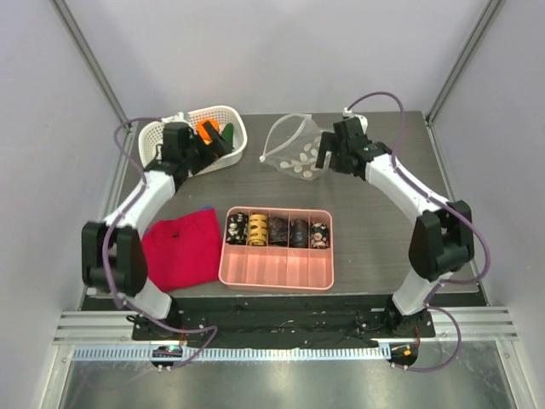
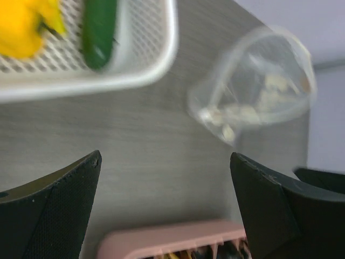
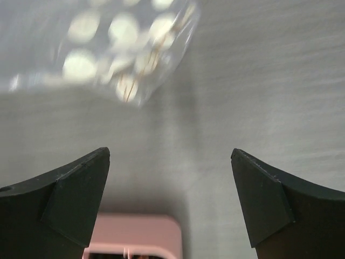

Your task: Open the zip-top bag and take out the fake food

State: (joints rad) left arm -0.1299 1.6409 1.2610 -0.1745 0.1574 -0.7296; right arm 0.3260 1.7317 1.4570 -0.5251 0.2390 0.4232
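The zip-top bag (image 1: 294, 146) lies at the back middle of the table, mouth gaping; I see no food inside it. It also shows in the left wrist view (image 2: 259, 91) and the right wrist view (image 3: 118, 43). The fake food lies in the white basket (image 1: 213, 111): an orange piece (image 1: 206, 129) and a green piece (image 1: 228, 135). The left wrist view shows a yellow piece (image 2: 21, 27) and the green piece (image 2: 99, 29) there. My left gripper (image 1: 218, 143) is open and empty at the basket's right end (image 2: 167, 178). My right gripper (image 1: 322, 158) is open and empty beside the bag's right edge (image 3: 170, 178).
A pink tray (image 1: 277, 281) with dark patterned cylinders in its back compartments stands at the front middle. A red cloth (image 1: 180, 247) lies to its left. The basket's rim (image 2: 108, 81) is just ahead of my left fingers.
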